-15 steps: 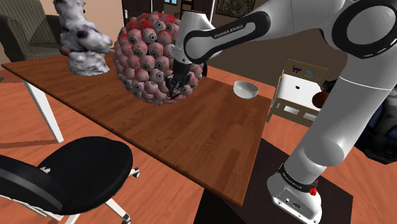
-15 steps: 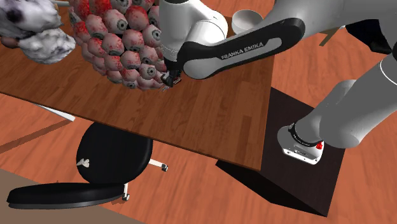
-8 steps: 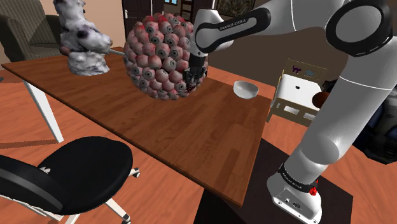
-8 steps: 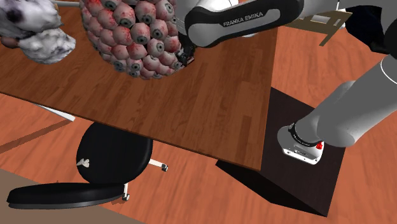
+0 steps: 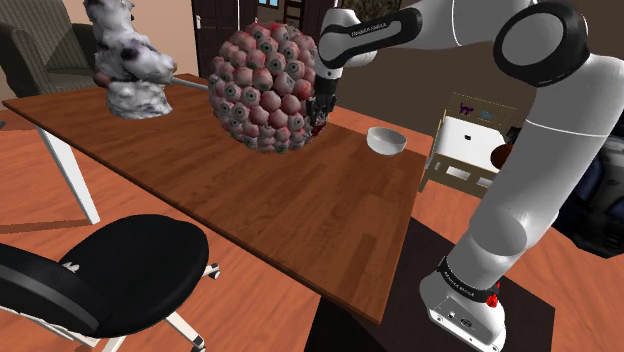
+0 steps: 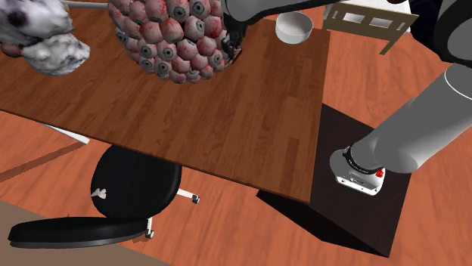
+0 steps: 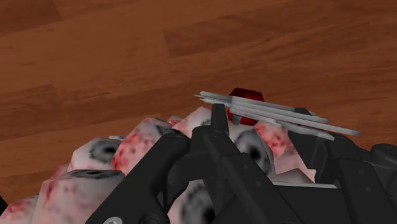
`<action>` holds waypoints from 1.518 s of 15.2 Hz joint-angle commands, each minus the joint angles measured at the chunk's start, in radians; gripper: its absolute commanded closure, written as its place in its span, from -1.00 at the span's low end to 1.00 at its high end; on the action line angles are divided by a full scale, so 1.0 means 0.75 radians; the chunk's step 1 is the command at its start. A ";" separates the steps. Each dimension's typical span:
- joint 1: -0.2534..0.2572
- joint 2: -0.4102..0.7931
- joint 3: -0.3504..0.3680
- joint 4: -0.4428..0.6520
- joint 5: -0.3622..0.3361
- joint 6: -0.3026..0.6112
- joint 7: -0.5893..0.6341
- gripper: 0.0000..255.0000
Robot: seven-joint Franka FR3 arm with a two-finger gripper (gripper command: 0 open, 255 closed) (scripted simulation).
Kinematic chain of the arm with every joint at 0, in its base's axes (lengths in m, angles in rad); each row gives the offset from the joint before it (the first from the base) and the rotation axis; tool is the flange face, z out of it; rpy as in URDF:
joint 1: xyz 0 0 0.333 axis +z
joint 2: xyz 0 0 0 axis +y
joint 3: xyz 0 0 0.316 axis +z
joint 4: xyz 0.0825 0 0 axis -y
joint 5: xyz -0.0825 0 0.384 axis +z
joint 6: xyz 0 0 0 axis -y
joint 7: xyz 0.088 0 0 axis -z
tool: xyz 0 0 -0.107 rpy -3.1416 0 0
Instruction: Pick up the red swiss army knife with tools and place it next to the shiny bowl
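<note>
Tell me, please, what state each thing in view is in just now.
gripper, jaws shut on the knife, above the table.
red swiss army knife, tools fanned out, held clear of the table.
eyeball cluster, pressed against the jaws.
bowl, upright on the table, empty.

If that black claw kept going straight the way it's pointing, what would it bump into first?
Probably the wooden table top: beyond the gripper, the wrist view shows bare wood. The red swiss army knife it carries sticks out ahead, so its tools would touch first. How far off is unclear.
</note>
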 commanded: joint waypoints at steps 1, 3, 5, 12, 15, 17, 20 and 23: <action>-0.036 0.175 -0.028 0.055 0.011 0.054 -0.066 1.00; -0.065 0.222 -0.049 0.124 0.013 0.032 -0.118 1.00; -0.093 0.274 -0.068 0.202 0.016 0.007 -0.168 1.00; -0.222 0.220 -0.133 0.277 0.198 -0.183 -0.028 -1.00; -0.231 0.195 -0.138 0.220 0.195 -0.178 -0.033 -1.00; -0.226 0.222 -0.147 0.179 0.149 -0.124 -0.044 -1.00; -0.219 0.268 -0.165 0.126 0.077 -0.044 -0.057 -1.00; -0.213 0.323 -0.186 0.085 0.004 0.033 -0.065 -1.00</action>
